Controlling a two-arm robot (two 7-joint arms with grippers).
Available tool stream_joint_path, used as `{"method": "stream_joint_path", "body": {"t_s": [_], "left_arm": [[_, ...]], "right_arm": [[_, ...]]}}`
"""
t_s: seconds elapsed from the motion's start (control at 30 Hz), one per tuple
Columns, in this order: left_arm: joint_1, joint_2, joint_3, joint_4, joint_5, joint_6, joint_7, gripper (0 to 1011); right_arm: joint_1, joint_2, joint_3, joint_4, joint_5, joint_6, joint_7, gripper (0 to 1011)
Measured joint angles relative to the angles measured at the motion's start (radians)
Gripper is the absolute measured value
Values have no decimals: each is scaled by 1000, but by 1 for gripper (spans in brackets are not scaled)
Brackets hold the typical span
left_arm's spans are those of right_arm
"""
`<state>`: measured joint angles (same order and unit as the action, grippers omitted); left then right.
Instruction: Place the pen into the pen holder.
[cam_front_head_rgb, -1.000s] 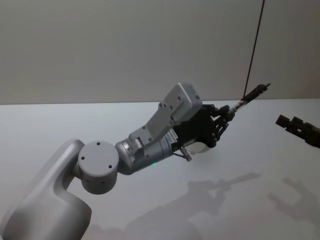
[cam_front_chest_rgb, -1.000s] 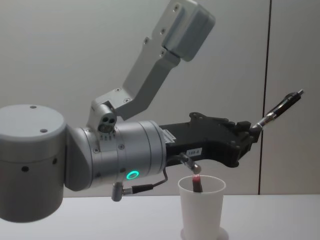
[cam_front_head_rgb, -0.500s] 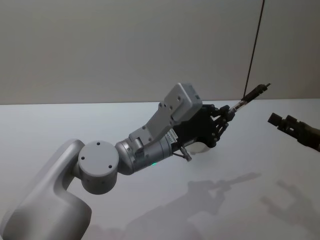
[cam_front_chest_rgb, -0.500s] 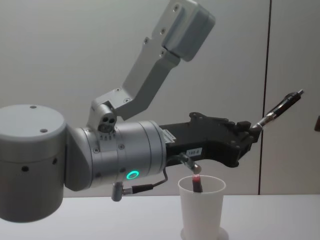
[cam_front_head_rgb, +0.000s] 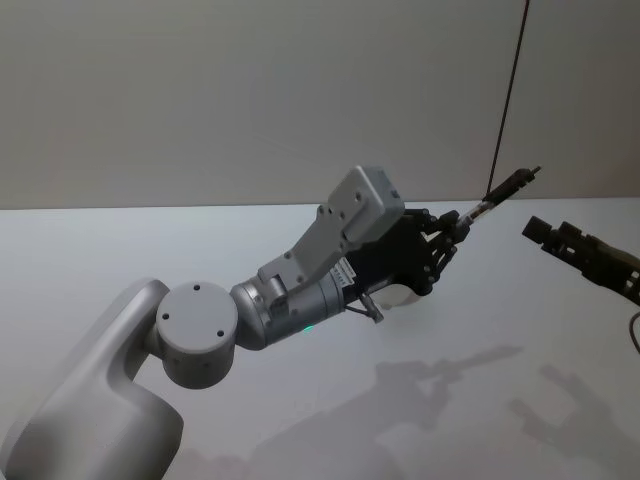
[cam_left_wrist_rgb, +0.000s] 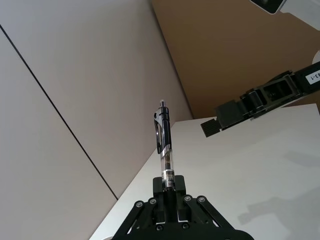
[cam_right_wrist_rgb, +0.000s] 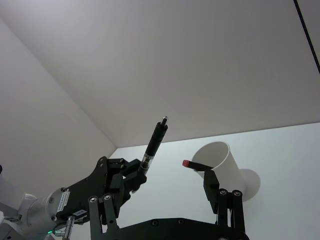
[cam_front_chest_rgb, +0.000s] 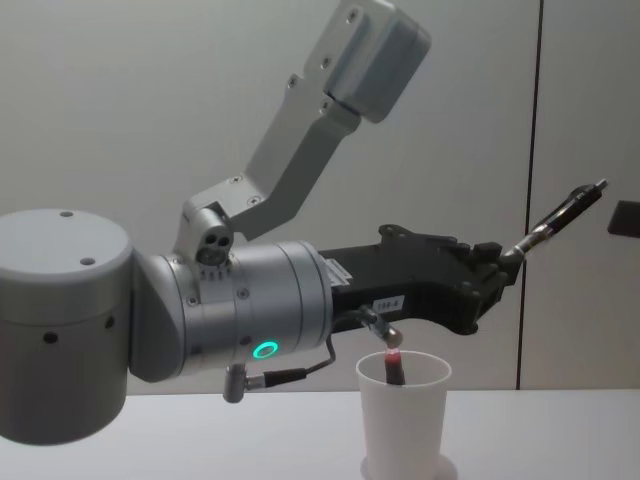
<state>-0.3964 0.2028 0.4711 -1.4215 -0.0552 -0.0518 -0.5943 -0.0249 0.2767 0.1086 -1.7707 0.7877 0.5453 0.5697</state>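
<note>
Pen holder: plain white paper cup (cam_front_chest_rgb: 403, 420), upright near the middle of the white table (cam_front_head_rgb: 120, 250), with a red-tipped stick (cam_front_chest_rgb: 393, 365) leaning inside it.
Left gripper (cam_front_head_rgb: 452, 232): raised over the cup, fingers pinching one end of the pen.
Pen: black-and-clear clip pen (cam_front_chest_rgb: 560, 215), slanting up and to the right, clip end outermost, well clear of the cup's rim.
Right gripper (cam_front_head_rgb: 540, 230): in the air near the table's right edge, fingers spread, close to the pen's free end but not touching it.
Progress: the pen is lifted but not yet in the cup; a handover looks likely, then lowering it in.
</note>
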Motion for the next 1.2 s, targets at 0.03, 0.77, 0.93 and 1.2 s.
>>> {"method": "stream_joint_path", "body": {"t_s": [0.03,0.77,0.93,1.2], "left_arm": [[0,0,0,0,0,0,0,140],[0,0,0,0,0,0,0,140],[0,0,0,0,0,0,0,140],[0,0,0,0,0,0,0,140]], "right_arm": [[0,-1,-2,-2,2,-1,-3,1001],[50,-28,-51,10,59,6,-131,1001],[62,-36,-65,18,78,16,-155,1001],[74,-46,-79,31,118,32,-188,1001]]}}
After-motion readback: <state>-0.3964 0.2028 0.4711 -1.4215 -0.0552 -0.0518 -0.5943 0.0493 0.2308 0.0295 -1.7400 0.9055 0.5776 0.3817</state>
